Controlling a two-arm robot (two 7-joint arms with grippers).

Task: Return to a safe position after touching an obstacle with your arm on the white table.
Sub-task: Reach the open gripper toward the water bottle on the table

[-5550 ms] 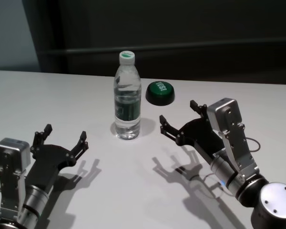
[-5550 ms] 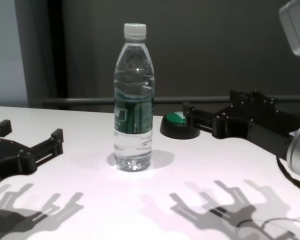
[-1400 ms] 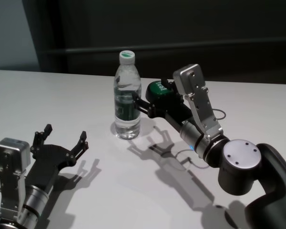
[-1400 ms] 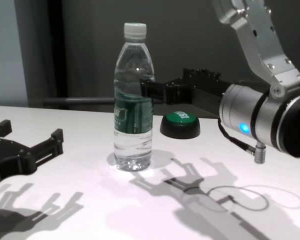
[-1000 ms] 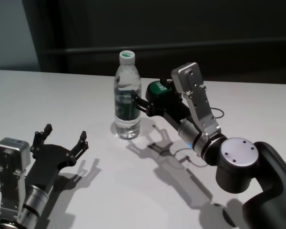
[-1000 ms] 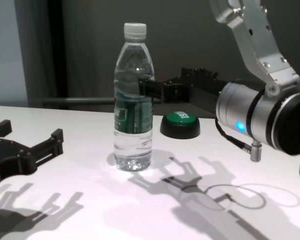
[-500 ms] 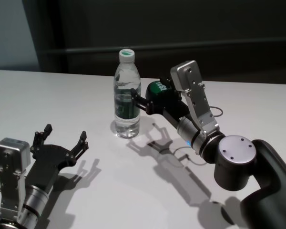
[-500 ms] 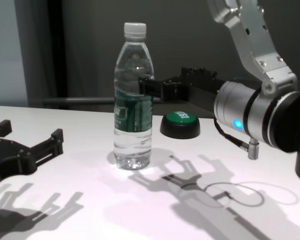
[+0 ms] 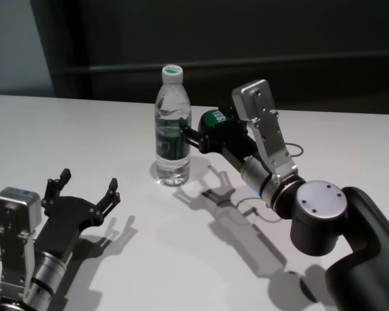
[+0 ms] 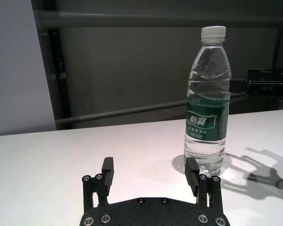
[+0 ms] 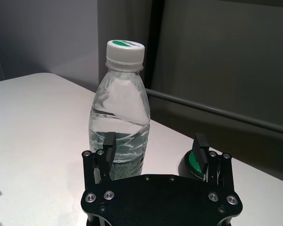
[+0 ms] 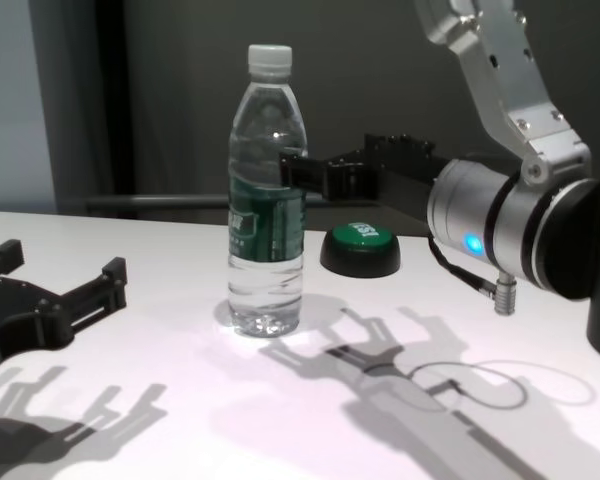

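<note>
The obstacle, a clear water bottle with a white cap and dark green label, stands upright on the white table. My right gripper is open and held level above the table, and its near fingertip presses the bottle's right side at the top of the label. From the right wrist, the bottle shows just beyond one finger of the open right gripper. My left gripper rests open at the near left, apart from the bottle.
A green dome button on a black base sits just right of the bottle, behind and under the right gripper's fingers. A thin cable hangs from the right wrist and loops above the table. A dark wall with a rail runs behind the table's far edge.
My right arm has swung from the near right over to the bottle. In the last second its finger met the bottle's side and nudged it slightly away. The left arm is still.
</note>
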